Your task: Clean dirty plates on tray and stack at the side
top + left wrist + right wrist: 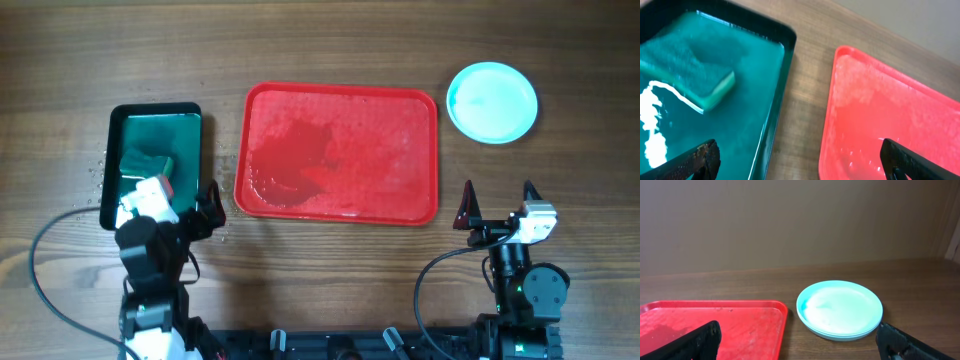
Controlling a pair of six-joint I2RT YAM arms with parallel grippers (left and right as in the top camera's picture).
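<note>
My left gripper [800, 159] is spread wide with nothing between its fingers. It hangs low over the strip of bare wood between the two trays, toward the left part of the bench's near edge. One finger [695, 159] sits over the near right corner of the dark green tray [188, 150], and the other is above the bare wood just short of the red tray's left rim. The green tray lies toward the left edge of the bench. It holds a shallow film of water that catches the light, and a green sponge [687, 60] rests in its middle, lying flat. A few droplets dot the wood by this tray's left rim. The red tray lies in the middle of the bench, a little closer to the far edge than to mine. No plate is on it; it holds only a wet, darker patch across its left half and a sheen of water elsewhere. The plates [491, 102] stand stacked toward the far right corner of the bench, just beside the red tray's right rim but apart from it. The top plate is pale turquoise and looks clean. From the right wrist view I can see more than one rim beneath it, but I cannot count the layers with certainty. My right gripper [498, 196] is also wide open and empty, near the right end of the near edge. It points toward the stack and is well short of it. Its fingers [702, 339] are both above bare wood, just to the right of the red tray.
</note>
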